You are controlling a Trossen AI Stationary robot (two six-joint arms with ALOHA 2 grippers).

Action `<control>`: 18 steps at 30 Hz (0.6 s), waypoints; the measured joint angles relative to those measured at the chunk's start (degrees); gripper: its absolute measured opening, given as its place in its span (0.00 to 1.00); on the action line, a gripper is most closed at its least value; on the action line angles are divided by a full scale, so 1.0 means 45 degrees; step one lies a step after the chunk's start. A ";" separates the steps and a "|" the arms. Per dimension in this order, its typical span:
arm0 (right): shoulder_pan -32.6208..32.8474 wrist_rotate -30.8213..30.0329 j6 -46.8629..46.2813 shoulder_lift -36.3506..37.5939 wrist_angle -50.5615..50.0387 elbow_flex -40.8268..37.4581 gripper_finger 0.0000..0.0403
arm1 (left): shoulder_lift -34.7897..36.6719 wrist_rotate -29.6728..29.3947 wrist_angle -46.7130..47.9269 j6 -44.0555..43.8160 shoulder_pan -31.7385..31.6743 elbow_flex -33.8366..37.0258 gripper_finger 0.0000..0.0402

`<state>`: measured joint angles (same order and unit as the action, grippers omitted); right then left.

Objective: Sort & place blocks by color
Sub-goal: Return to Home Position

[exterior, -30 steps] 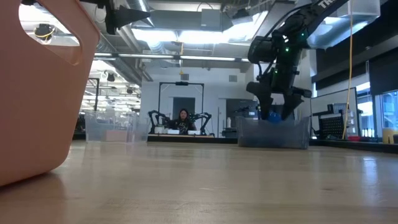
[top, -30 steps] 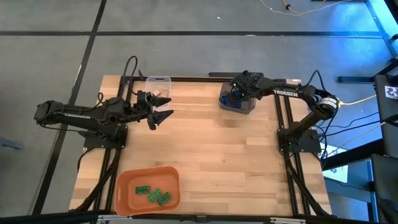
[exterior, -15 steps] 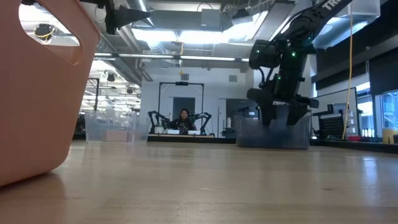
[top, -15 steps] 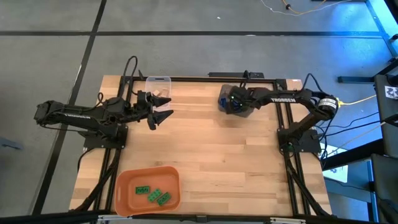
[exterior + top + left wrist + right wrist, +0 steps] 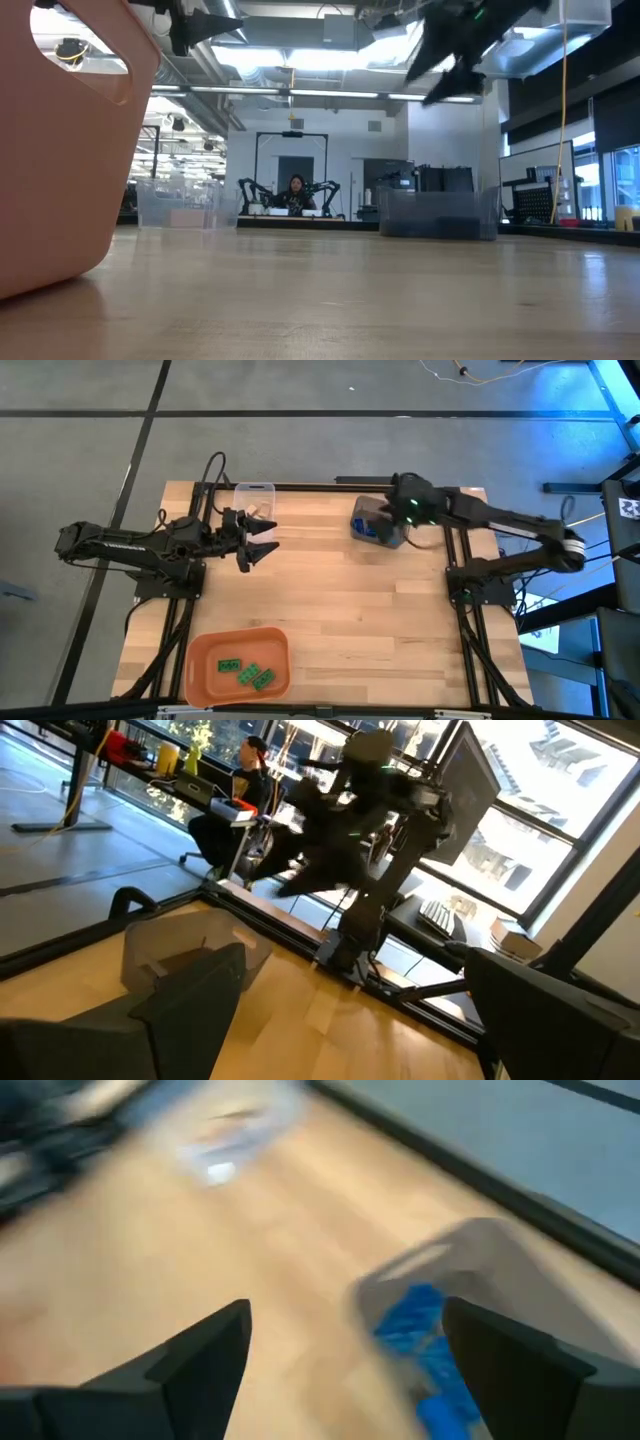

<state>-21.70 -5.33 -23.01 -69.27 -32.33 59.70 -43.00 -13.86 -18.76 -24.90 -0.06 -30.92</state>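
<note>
My right gripper [image 5: 393,511] [image 5: 345,1330] hangs open and empty above the grey bin [image 5: 385,538], high in the low view [image 5: 432,78]. Blue blocks [image 5: 425,1342] [image 5: 366,526] lie inside that bin. My left gripper [image 5: 268,533] [image 5: 360,990] waits open and empty in the air, just on the near side of the clear bin [image 5: 254,491], which holds pale tan blocks [image 5: 254,508]. Green blocks [image 5: 245,672] lie in the orange bin [image 5: 200,660] at the near edge.
The three bins stand apart: clear at far left, grey [image 5: 440,213] at far right, orange [image 5: 60,150] at near left. Bare wooden tabletop [image 5: 350,610] lies between them. A person [image 5: 296,190] sits in the room well beyond the table.
My right gripper has risen out of the grey bin, where it stood at the rim, above the blue blocks, and has tipped over as it climbed high above the bin. The right arm has stretched out flatter. The left arm has kept still.
</note>
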 joint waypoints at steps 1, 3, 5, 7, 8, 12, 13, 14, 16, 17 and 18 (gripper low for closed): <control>0.0250 0.0418 0.0175 0.0501 -0.0001 -0.0157 0.81 | 0.0000 0.0002 0.0024 -0.0002 0.0007 0.0000 0.92; 0.0842 0.1182 0.0080 0.1447 0.0310 -0.0528 0.81 | 0.0000 -0.0003 0.0034 0.0005 0.0049 0.0000 0.92; 0.1442 0.1671 -0.0228 0.2326 0.0895 -0.0919 0.81 | 0.0000 -0.0042 0.0051 0.0008 0.0095 0.0000 0.92; 0.2009 0.1890 -0.0430 0.2986 0.1874 -0.1112 0.81 | 0.0000 -0.0032 0.0063 0.0008 0.0104 0.0000 0.92; 0.2246 0.1893 -0.0422 0.3247 0.2306 -0.1143 0.81 | 0.0000 0.0019 0.0063 0.0008 0.0104 0.0000 0.92; 0.2964 0.2003 -0.0407 0.3830 0.3832 -0.1165 0.81 | 0.0000 0.0289 0.0049 0.0011 0.0104 0.0000 0.92; 0.3117 0.2159 -0.0355 0.3883 0.4115 -0.1165 0.81 | 0.0000 0.0298 0.0050 0.0012 0.0104 0.0000 0.92; 0.3314 0.2315 -0.0195 0.3890 0.4364 -0.1165 0.81 | 0.0000 0.0295 0.0053 0.0010 0.0104 0.0000 0.92; 0.3759 0.2544 0.0197 0.3838 0.4349 -0.1165 0.81 | 0.0000 0.0293 0.0052 0.0010 0.0104 0.0000 0.92; 0.3985 0.2565 0.0511 0.3756 0.4239 -0.1165 0.81 | 0.0000 0.0295 0.0051 0.0011 0.0104 0.0000 0.92; 0.4218 0.2572 0.0917 0.3662 0.4103 -0.1168 0.81 | 0.0000 0.0296 0.0050 0.0013 0.0104 0.0000 0.92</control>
<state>-2.72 6.25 -18.88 -52.79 -13.87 54.44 -43.00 -12.52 -18.54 -24.84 0.40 -30.92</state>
